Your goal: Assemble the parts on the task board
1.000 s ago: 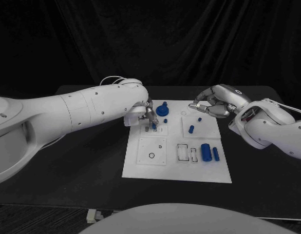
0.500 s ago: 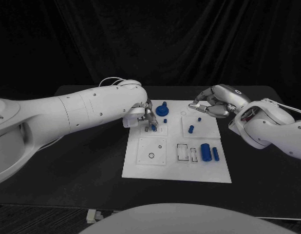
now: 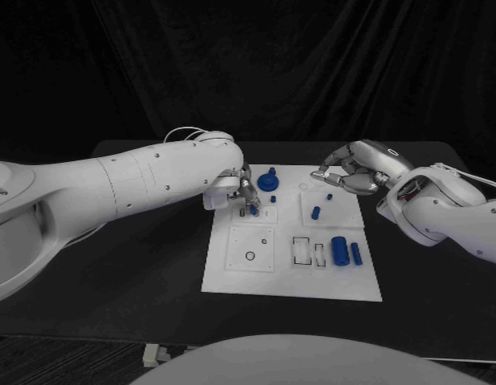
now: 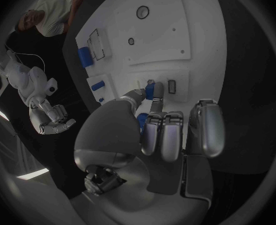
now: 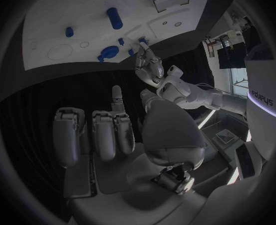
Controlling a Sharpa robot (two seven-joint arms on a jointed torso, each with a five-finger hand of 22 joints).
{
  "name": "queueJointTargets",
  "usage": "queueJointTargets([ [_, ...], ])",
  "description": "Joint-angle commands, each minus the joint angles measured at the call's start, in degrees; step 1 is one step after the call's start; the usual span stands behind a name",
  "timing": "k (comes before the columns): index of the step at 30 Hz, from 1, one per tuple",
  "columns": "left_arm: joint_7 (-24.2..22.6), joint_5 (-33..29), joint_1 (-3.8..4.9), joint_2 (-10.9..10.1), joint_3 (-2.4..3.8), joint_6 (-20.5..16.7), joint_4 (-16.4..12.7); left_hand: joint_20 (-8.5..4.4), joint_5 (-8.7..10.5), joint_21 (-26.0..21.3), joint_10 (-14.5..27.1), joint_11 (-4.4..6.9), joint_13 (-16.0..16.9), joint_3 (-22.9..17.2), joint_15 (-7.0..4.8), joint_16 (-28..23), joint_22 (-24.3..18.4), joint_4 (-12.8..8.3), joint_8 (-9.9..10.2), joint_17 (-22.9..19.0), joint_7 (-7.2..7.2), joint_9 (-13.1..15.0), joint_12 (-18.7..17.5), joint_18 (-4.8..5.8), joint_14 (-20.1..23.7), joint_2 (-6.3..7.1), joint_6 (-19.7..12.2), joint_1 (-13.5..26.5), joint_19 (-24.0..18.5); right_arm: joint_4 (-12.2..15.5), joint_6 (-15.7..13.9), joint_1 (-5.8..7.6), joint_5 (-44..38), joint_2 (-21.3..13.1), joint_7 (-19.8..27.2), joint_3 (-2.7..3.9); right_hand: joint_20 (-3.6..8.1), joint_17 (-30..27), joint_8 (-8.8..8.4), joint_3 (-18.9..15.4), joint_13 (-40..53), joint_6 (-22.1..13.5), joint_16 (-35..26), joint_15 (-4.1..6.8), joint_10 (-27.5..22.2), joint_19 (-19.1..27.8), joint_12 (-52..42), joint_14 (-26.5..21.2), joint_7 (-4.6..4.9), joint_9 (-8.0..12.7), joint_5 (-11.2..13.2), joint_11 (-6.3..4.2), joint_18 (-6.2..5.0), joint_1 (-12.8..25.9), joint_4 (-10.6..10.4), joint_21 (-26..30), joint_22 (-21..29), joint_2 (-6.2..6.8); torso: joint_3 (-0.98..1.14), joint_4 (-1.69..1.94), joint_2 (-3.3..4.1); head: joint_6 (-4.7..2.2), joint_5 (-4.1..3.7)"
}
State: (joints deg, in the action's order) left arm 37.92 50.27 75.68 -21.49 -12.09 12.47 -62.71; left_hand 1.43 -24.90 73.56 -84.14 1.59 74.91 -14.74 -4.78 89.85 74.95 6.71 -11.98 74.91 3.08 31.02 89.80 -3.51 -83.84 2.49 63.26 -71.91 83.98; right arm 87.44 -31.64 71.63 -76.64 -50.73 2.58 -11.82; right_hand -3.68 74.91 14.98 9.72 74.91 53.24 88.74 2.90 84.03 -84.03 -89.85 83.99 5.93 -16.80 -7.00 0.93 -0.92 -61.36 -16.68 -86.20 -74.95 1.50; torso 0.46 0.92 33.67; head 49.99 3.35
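Observation:
The white task board (image 3: 234, 269) lies in the middle of the black table. My left hand (image 3: 243, 191) is over the board's far left part and pinches a small blue part (image 3: 254, 211) between thumb and a finger, its tip down at the board by a small slot; the left wrist view shows the same blue part (image 4: 151, 90) against the board (image 4: 197, 30). My right hand (image 3: 347, 175) hovers over the board's far right corner, fingers curled in, holding nothing. A blue knob (image 3: 269, 177), three pegs (image 3: 315, 212) (image 3: 274, 198), a cylinder (image 3: 339, 250) and a bar (image 3: 355, 253) rest on the board.
Rectangular slots (image 3: 302, 250) and a small round hole (image 3: 250, 256) lie in the board's near half. Bare black table (image 3: 121, 273) surrounds the board. In the right wrist view my left hand (image 5: 151, 67) reaches over the board (image 5: 57, 15) beside the knob (image 5: 108, 51).

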Motion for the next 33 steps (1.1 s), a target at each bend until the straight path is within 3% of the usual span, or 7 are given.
queueJointTargets([
  [1, 0.1, -0.2, -0.46, 0.1, -0.03, -0.2, 0.3, -0.24, 0.08, -0.4, -5.9, 0.38, 15.1, -9.6, -0.40, 0.1, 10.5, -9.3, -0.4, 15.1, -0.37, 0.1, 0.2, 0.18, -6.2, -0.56, 0.1, 0.2, 1.3, 0.0, 0.2, -0.15, -0.1, -0.1, -1.1, 0.03, -0.19, 11.5, 0.17, -0.3, 15.1, -0.2, -0.4, -0.45, 6.0, -3.7, -0.1, 5.1, -0.23, -0.1, 0.4, 0.35, -0.27, 0.2, 0.0, 0.3, -13.5, -0.36, 0.00, 0.03, 0.02, 0.01, -0.11],
  [13, -0.2, -0.2, -1.08, 0.4, -0.04, 0.0, 0.4, -0.24, 0.12, -0.4, -5.9, 0.39, 15.1, -9.7, -0.40, 0.1, 10.5, -9.2, -0.4, 15.1, -0.37, 0.2, 0.2, 0.18, -6.2, -0.57, 0.0, 0.2, 1.3, -0.1, 0.5, -0.21, -0.1, 0.0, -1.4, 0.02, -0.19, 11.4, 0.19, -0.3, 15.1, -0.3, -0.4, -0.44, 6.0, -3.6, -0.1, 5.1, -0.23, -0.1, 0.3, 0.35, -0.30, 0.2, 0.0, 0.4, -13.5, -0.39, 0.00, 0.01, 0.03, 0.01, -0.03],
  [33, -0.4, -0.2, -1.27, 0.3, -0.04, 0.6, -0.1, -0.24, 0.13, -0.6, -5.9, 0.39, 15.1, -9.7, -0.41, 0.1, 10.5, -9.3, -0.5, 15.1, -0.37, 0.3, 0.2, 0.15, -6.2, -0.58, 0.0, 0.2, 1.3, -0.3, 1.0, -0.48, -0.1, 0.1, -1.6, 0.02, -0.19, 11.3, 0.18, -0.3, 15.1, -0.4, -0.4, -0.44, 6.0, -3.6, -0.1, 5.1, -0.22, -0.1, 0.3, 0.36, -0.32, 0.1, 0.0, 0.5, -13.4, -0.47, -0.01, 0.00, 0.02, 0.01, -0.04],
])
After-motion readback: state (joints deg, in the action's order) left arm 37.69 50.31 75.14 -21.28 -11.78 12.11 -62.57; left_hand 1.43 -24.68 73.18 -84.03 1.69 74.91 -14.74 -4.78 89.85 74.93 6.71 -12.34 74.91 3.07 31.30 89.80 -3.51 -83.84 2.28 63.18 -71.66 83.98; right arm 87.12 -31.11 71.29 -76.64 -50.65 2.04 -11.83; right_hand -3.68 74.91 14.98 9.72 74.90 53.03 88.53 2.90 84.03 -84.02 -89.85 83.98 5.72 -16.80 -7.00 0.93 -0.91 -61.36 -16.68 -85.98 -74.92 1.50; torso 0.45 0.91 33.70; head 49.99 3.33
